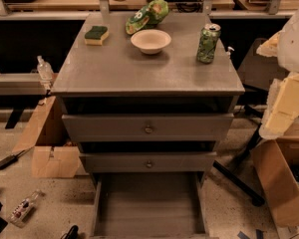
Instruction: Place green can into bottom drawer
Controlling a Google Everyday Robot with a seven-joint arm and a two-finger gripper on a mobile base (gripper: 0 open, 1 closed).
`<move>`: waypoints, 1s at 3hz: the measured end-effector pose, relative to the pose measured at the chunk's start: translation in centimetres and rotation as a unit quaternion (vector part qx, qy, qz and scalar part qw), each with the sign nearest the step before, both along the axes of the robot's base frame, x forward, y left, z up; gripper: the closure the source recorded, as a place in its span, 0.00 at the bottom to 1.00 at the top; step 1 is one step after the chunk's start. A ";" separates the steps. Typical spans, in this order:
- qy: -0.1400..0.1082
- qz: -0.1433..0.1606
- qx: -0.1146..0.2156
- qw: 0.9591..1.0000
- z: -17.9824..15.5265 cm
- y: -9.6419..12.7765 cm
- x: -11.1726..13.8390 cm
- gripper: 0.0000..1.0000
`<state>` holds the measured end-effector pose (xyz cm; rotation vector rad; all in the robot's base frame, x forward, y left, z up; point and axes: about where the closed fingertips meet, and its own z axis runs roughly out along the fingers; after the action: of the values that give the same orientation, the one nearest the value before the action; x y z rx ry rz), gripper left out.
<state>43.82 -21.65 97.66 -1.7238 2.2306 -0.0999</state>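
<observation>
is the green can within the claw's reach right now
Probably yes: the green can stands upright near the right edge of the cabinet top, apart from the bowl; the claw hangs to its right with nothing between.

1. The green can (208, 44) stood upright on the cabinet top (139, 73), near its right edge.
2. A white bowl (150, 41), a sponge (96, 35) and a green snack bag (147, 15) sat further left.
3. The bottom drawer (148, 203) stood pulled open.
4. The gripper (286, 103) hung at the right edge, apart from the can.
</observation>
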 end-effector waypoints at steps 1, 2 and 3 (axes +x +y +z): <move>0.000 0.000 0.000 1.000 0.0 0.0 0.0 0.00; -0.020 -0.015 0.042 0.999 -0.6 -0.2 1.8 0.00; -0.061 -0.084 0.182 0.978 -2.6 -1.4 6.8 0.00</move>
<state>50.59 -23.10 95.07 -1.3007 2.1403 0.1516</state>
